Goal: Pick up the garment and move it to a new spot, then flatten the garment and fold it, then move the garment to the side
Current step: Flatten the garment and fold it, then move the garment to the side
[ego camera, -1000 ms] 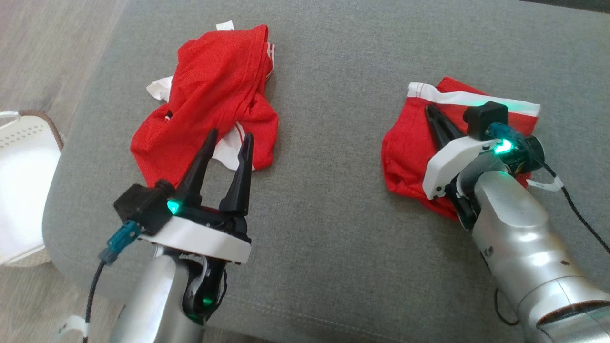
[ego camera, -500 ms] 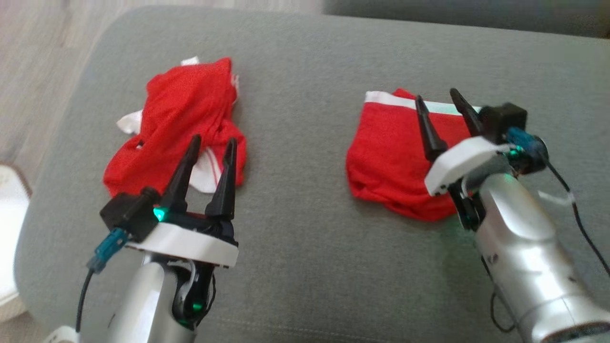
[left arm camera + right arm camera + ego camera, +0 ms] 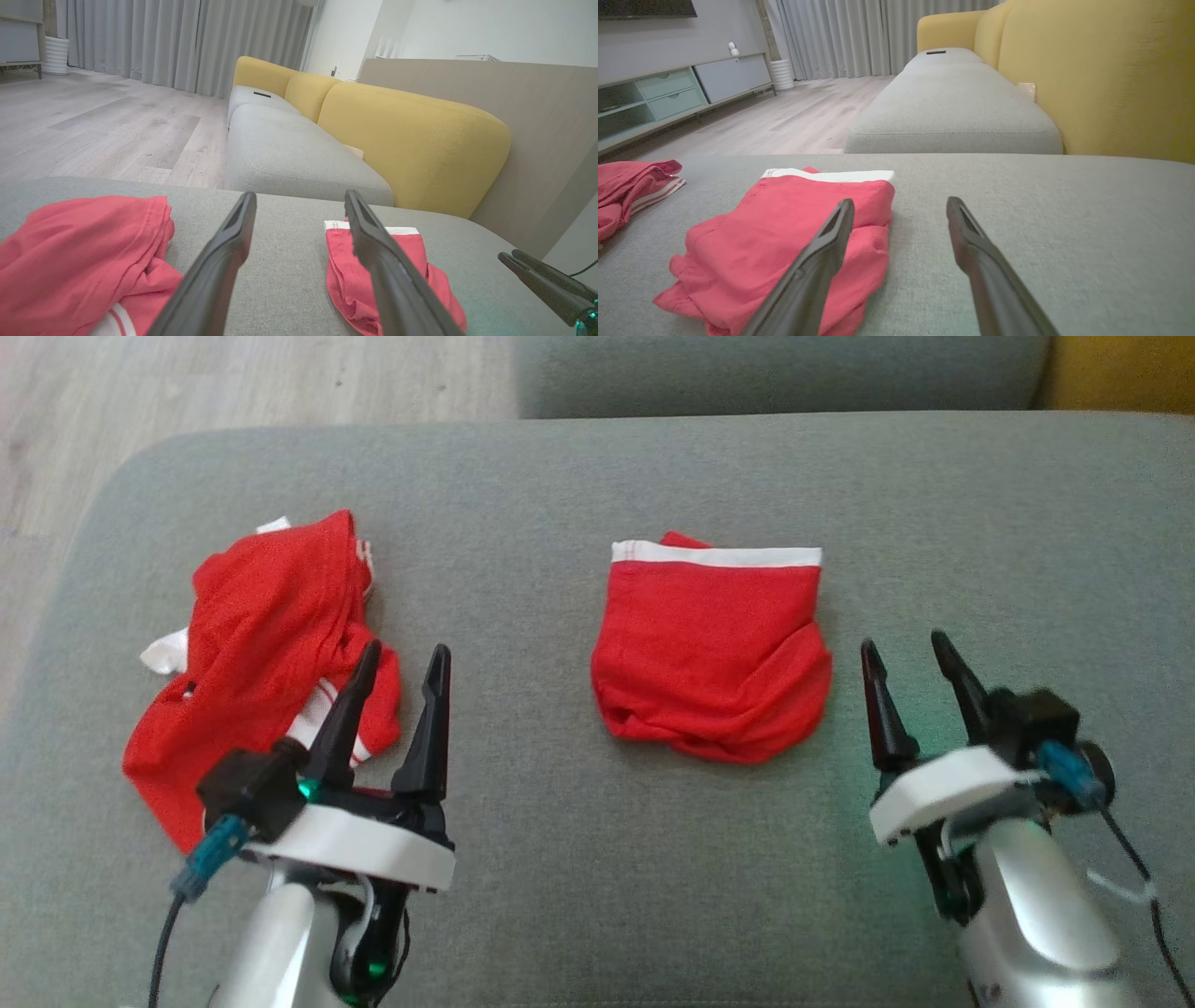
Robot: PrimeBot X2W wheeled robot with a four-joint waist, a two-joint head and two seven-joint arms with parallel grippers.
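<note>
the right gripper (image 3: 903, 649) no longer grips the folded garment (image 3: 714, 653): it stands wide open and empty just beside it on the sofa cushion (image 3: 560, 859). the left gripper (image 3: 405, 651) hangs open and empty. the move aside looks done.

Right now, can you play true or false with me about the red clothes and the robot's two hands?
1. The folded red garment lies on the grey cushion. True.
2. The right gripper is holding it. False: it is open and empty, beside the garment.
3. The left gripper is shut. False: its fingers stand apart.
4. The crumpled red garment lies to the robot's left of the folded one. True.
5. The folded garment's band is blue. False: it is white.
</note>
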